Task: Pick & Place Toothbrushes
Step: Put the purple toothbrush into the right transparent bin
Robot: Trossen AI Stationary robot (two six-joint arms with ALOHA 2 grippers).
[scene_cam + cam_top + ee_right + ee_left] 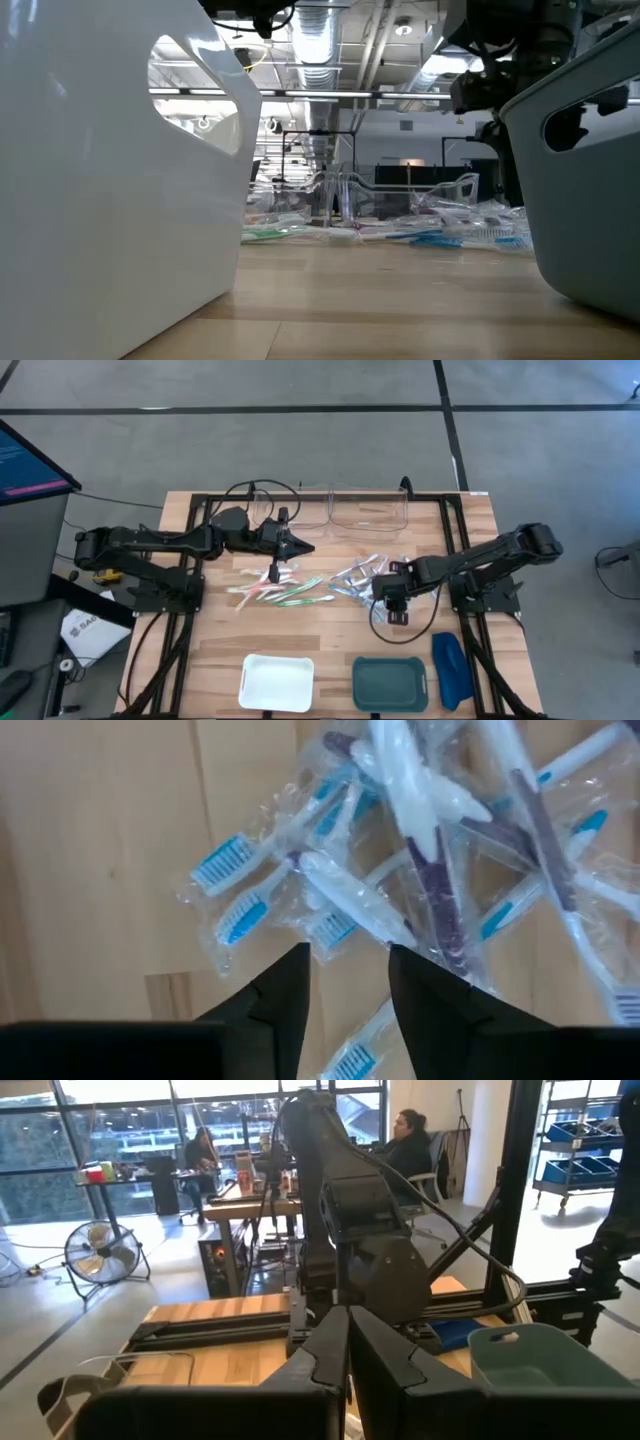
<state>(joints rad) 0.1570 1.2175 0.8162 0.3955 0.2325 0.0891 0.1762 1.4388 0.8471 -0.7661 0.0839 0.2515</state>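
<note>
Two dark arms are reaching over the pale wooden tabletop [330, 635]. Clear-wrapped blue, purple and white toothbrushes [420, 870] are lying heaped mid-right, and pink, green and white toothbrushes [275, 590] are lying scattered mid-left. The right gripper [345, 985] is hovering over the wrapped heap, fingers spread and gripping nothing. The left gripper [348, 1355] is hanging above the coloured scatter, fingers pressed together.

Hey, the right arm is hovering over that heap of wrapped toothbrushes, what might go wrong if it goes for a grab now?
The wrapped toothbrushes overlap in a tangle beneath the right gripper, whose fingers are open, so closing could pinch several at once or only slippery wrapper. Lifting one may drag neighbours across the table. The left gripper hangs near the pink and green toothbrushes, away from this pile.
</note>
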